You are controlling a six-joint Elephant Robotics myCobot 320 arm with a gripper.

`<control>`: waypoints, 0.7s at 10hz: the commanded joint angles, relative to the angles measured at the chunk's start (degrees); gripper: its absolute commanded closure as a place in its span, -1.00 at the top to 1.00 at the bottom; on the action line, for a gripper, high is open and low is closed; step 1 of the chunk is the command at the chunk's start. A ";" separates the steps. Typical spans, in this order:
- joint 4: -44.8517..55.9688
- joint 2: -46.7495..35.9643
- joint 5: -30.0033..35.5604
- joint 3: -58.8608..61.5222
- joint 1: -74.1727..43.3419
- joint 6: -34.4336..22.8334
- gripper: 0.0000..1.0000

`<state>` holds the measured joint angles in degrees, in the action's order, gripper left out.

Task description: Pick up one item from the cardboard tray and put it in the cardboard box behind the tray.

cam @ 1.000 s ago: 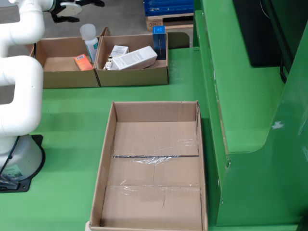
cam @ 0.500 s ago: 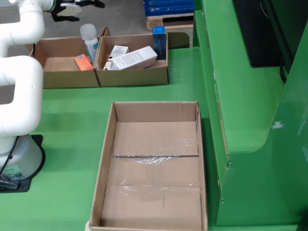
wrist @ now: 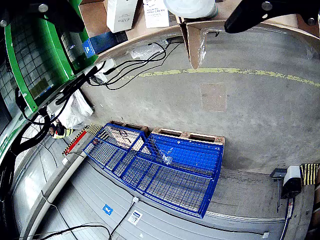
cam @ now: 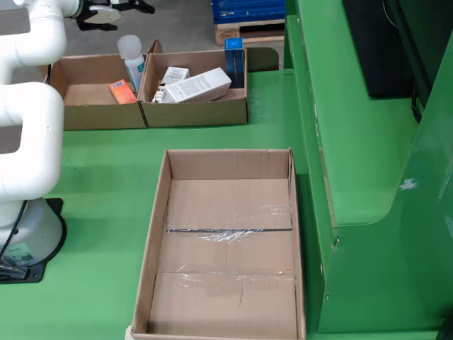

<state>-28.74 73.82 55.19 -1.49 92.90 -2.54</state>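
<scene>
The claw [cam: 113, 15] hovers spread and empty at eleven o'clock, beyond the two small cardboard boxes [cam: 195, 106]; the white carton [cam: 197, 86] lies inside one. The large tray [cam: 226, 248] sits bare on the green tabletop [cam: 106, 163]; nothing grasped yet.

**A:** What surface fills the fixed view?

**B:** A green table top [cam: 106, 177], with a raised green panel [cam: 368, 142] along its right side. Grey concrete floor [cam: 184, 28] lies beyond the far edge.

**A:** And the gripper view?

**B:** Grey concrete floor [wrist: 250, 115] with a faded yellow line [wrist: 225, 71], blue wire-mesh cages [wrist: 155, 167] on wooden pallets [wrist: 187, 135], black cables [wrist: 135, 62], and a green mesh guard [wrist: 35, 55] at left.
</scene>
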 commanded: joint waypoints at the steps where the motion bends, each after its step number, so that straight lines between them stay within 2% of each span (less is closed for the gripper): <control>1: -0.62 -0.65 -0.56 1.49 -0.39 0.08 1.00; 4: -0.62 -0.15 -0.57 1.49 -0.41 2.51 1.00; 6: -0.62 0.32 -0.56 1.49 -0.37 2.02 1.00; 7: -0.62 0.42 -0.57 1.49 -0.47 3.95 1.00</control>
<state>-28.65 75.49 55.19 -1.49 92.81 -0.35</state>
